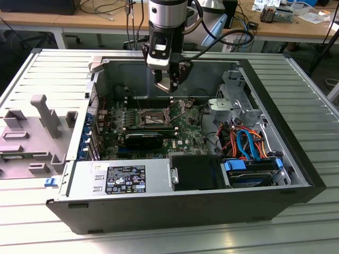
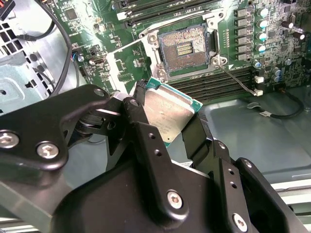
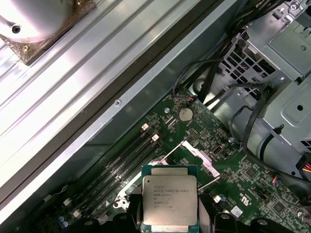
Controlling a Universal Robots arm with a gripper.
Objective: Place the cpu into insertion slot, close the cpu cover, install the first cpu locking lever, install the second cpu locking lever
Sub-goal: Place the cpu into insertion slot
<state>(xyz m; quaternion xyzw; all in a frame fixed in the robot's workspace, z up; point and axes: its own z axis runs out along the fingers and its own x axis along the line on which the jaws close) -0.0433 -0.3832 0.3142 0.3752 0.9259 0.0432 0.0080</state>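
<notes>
Cpu (image 2: 167, 114), silver top showing, sat clamped by its edges between the black fingers of the claw (image 1: 170, 84), which hung over the green motherboard (image 1: 186, 136) inside the open computer case (image 1: 159, 214), apart from the uncovered insertion slot (image 2: 184, 48).

We can read none of the print here word for word. In the first wrist view, several short lines of fine dark lettering stand on the grey metal top of the cpu (image 3: 169, 199), too small for us to make out. In the exterior view, a black label (image 1: 125, 179) with white print and small symbols lies on the silver power supply box (image 1: 153, 182). A small white sticker (image 1: 98, 167) sits just beside it, and we find both illegible. Tiny white markings dot the green motherboard (image 2: 227, 36) in the second wrist view, likewise unreadable
</notes>
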